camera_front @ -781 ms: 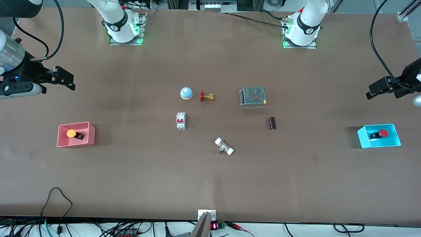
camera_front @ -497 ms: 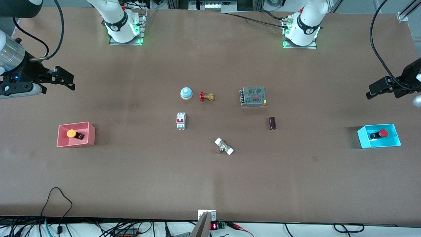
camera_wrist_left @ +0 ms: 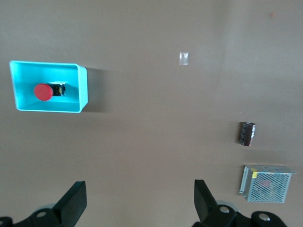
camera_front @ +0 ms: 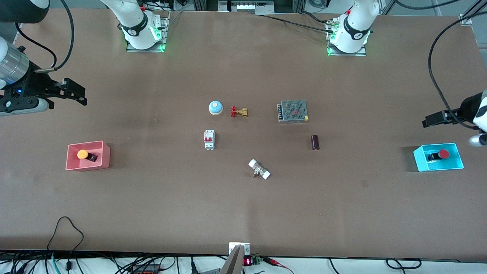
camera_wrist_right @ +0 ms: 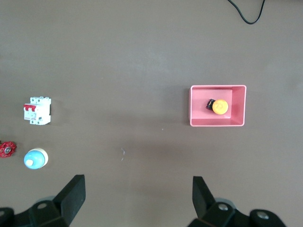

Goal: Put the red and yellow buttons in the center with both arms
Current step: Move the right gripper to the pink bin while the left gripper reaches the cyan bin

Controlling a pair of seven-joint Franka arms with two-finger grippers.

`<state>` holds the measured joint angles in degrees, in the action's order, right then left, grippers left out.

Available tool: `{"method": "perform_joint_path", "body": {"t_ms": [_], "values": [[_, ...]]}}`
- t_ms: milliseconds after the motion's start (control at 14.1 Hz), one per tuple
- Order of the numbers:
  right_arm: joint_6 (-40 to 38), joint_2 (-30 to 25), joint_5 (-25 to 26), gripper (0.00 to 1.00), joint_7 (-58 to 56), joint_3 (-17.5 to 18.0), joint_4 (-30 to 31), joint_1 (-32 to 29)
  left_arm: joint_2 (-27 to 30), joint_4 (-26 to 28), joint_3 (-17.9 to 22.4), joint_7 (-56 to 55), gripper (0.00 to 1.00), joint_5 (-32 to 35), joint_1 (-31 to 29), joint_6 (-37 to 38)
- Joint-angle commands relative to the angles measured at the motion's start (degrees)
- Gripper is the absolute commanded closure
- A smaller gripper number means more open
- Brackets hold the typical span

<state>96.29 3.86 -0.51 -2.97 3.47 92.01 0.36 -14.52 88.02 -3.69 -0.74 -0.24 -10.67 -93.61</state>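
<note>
The yellow button (camera_front: 83, 154) lies on its side in the pink bin (camera_front: 88, 166) at the right arm's end of the table. The red button (camera_front: 443, 154) lies in the cyan bin (camera_front: 437, 168) at the left arm's end. My right gripper (camera_front: 78, 95) is open and empty, in the air over bare table near the pink bin. My left gripper (camera_front: 428, 122) is open and empty, over bare table near the cyan bin. The right wrist view shows the yellow button (camera_wrist_right: 220, 107), and the left wrist view shows the red button (camera_wrist_left: 43, 92). The brown table centre (camera_front: 266, 142) is partly bare.
Around the middle lie a blue-and-white bell (camera_front: 215, 107), a brass valve with a red handle (camera_front: 239, 112), a white circuit breaker (camera_front: 209, 139), a metal mesh power supply (camera_front: 292, 111), a dark cylinder (camera_front: 314, 142) and a white-ended fitting (camera_front: 259, 169).
My left gripper has moved toward the cyan bin. My right gripper has barely shifted. Both buttons stay in their bins.
</note>
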Motion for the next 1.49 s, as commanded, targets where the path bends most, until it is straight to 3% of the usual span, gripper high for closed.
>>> {"method": "perform_joint_path", "body": {"t_ms": [0, 213, 497, 710, 994, 1419], "values": [[0.8, 3.8, -0.2, 0.0, 0.2, 0.0, -1.8, -0.4, -6.6, -2.7, -0.1, 0.5, 0.0, 1.7, -0.3, -0.2], [1.7, 8.7, 0.4, 0.0, -0.6, -0.3, -1.8, -0.5, -14.3, -8.7, -0.1, 1.1, 0.0, 1.9, -3.9, -2.9], [6.3, 13.1, 0.9, 0.0, -2.7, -0.7, -1.2, -6.2, -24.0, -18.1, 0.1, 1.1, 0.0, 2.3, -6.6, -6.3], [11.5, 17.6, 4.5, 0.0, -5.6, -0.7, -0.7, -9.2, -27.2, -18.4, 2.7, 7.1, 0.0, 2.3, -7.5, -12.1], [26.4, 21.9, 4.6, 0.0, -12.5, -0.1, 3.9, -13.9, -29.6, -18.4, 3.3, 8.7, 0.0, 2.3, -9.1, -12.6], [30.7, 26.3, 4.6, 0.0, -12.4, 0.0, 3.9, -13.5, -31.3, -18.0, 4.7, 14.1, 0.0, 4.1, -10.1, -12.7]]}}
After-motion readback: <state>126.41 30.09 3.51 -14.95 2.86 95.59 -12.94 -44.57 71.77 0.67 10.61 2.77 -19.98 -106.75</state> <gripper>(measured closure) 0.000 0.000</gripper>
